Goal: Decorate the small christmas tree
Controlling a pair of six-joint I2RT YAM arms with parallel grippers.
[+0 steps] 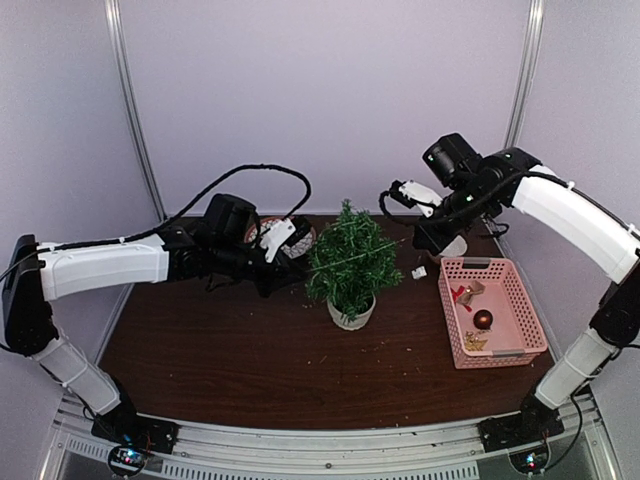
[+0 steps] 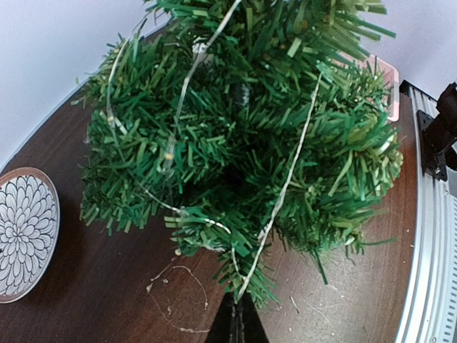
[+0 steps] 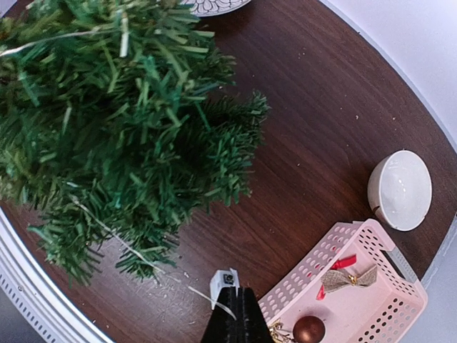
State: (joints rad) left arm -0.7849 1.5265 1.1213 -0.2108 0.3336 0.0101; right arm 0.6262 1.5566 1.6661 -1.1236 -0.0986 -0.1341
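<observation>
Partly done, judging by the layout. At mid-table, upright in its white pot (image 1: 352, 316): the small christmas tree (image 1: 350, 262), wearing only one trimming, a thin light string (image 2: 289, 171) with tiny beads, looped loosely over the branches and trailing onto the dark wooden table (image 1: 250, 370) at the foot.

At 9 o'clock of the tree, close to the branches: the left gripper (image 2: 235, 304), jaws together, pinching one run of the string at the tips. At 2 o'clock, above the tree's shoulder: the right gripper (image 3: 239, 300), jaws likewise together, seemingly nipping the other end, just beside the small white battery box (image 3: 223, 284).

No ornaments visible on the tree. At 4 o'clock, in the pink basket (image 1: 525, 310): a brown bauble (image 1: 483, 320), a red-and-gold bow (image 3: 348, 275) and some gold pieces too small to name. Behind the tree, at 10 o'clock, a patterned plate (image 2: 25, 229); at 2 o'clock, a white bowl (image 3: 400, 189).

Likely left to do: settling the string evenly around the branches, letting go, then hanging the basket's pieces one at a time. Early to middle stage, then.
</observation>
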